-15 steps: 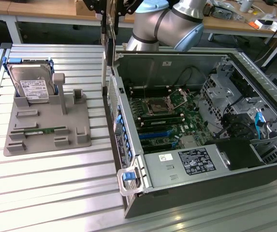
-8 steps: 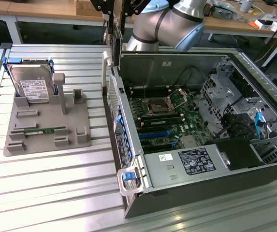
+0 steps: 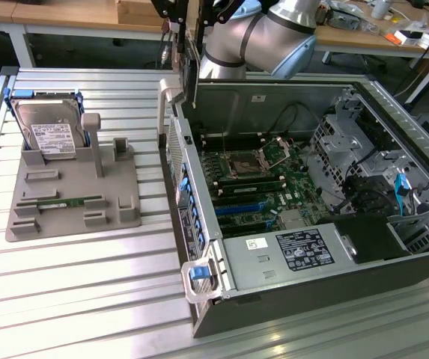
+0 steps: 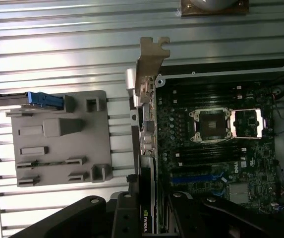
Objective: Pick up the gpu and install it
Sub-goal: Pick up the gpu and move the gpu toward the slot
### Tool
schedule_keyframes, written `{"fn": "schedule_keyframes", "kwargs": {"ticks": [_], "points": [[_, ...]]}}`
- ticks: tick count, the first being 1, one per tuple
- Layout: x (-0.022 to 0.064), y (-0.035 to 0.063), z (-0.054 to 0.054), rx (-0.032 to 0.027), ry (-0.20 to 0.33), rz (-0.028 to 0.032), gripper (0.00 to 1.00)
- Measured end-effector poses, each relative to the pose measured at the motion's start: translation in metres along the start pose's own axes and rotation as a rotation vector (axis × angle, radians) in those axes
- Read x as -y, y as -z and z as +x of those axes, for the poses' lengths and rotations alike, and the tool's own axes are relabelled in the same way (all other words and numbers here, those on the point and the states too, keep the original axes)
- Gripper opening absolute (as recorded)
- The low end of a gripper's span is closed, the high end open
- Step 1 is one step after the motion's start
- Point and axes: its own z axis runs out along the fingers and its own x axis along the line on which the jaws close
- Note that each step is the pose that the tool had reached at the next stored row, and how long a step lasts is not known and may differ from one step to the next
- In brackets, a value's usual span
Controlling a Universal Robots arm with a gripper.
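Your gripper (image 4: 150,210) is clamping the gpu (image 4: 146,124) (seen edge-on), hanging over the computer case's (image 3: 304,290) edge nearest the grey tray (image 3: 72,187). You're risking its bracket (image 4: 151,59) catching that wall if it's tilting.

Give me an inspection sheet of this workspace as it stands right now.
Surface: ribbed metal table with grey fixture tray.
Job's things: gpu held upright over the open computer case edge, not seated.
Clutter: hard drive and memory stick in the tray.
Grippers: fingers shut on the gpu.
Cables: blue cable inside the case.
Surroundings: wooden benches behind.
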Motion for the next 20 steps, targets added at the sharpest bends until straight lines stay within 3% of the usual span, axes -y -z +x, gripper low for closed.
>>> {"fn": "schedule_keyframes", "kwargs": {"ticks": [10,20], "points": [[-0.0014,-0.0005,-0.019,0.0,0.0,0.0006,0.27],[-0.0023,-0.0008,-0.031,0.0,0.0,0.0008,0.27]]}}
